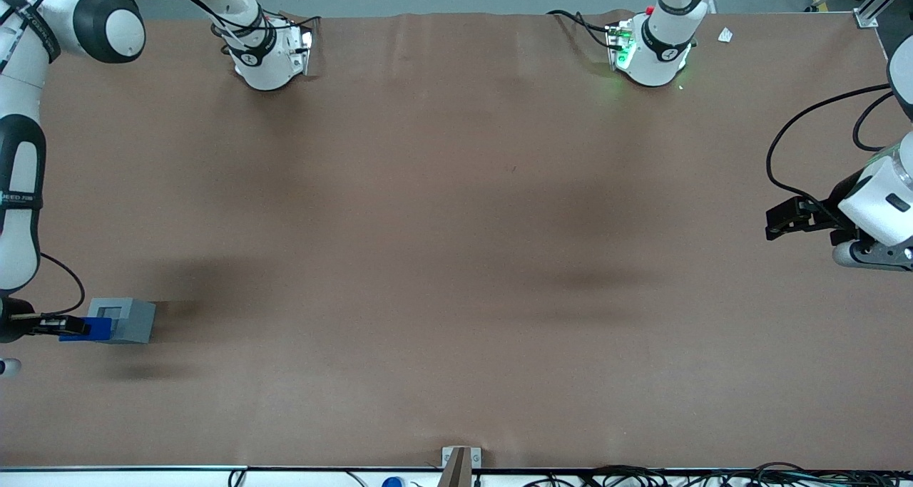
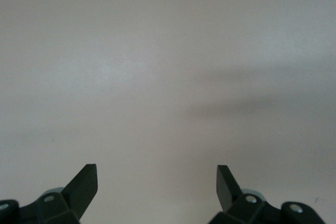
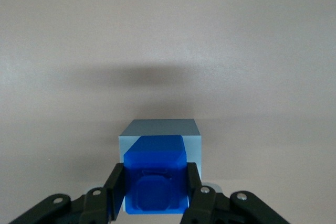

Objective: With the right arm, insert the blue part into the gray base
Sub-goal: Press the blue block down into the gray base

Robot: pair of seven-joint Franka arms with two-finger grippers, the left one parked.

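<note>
Right at the working arm's end of the counter [image 1: 456,259], the right arm [image 1: 18,187] reaches low, its tool [image 1: 68,324] pinching the blue part [image 1: 89,329]. The wrist view makes the grip plain: the two black fingers [image 3: 116,192] press in on the block's opposite sides, with a rounded shape on its upper end facing the camera. Holding it by the flanks like that leaves the lower end free, which looks like the sensible way to present it to a socket.

The gray base [image 1: 125,319] sits on the counter below the blue part, its square recess open to the sky in the front view. From the wrist, the blue part overlaps the gray base [image 3: 160,129], so the two are close; whether they touch I cannot tell.

So the blue part sits between the tool's fingers, right at the tips, and is not yet in the recess. My read: the insertion is not yet done, and the blue part's lower end needs lining up with that opening.
</note>
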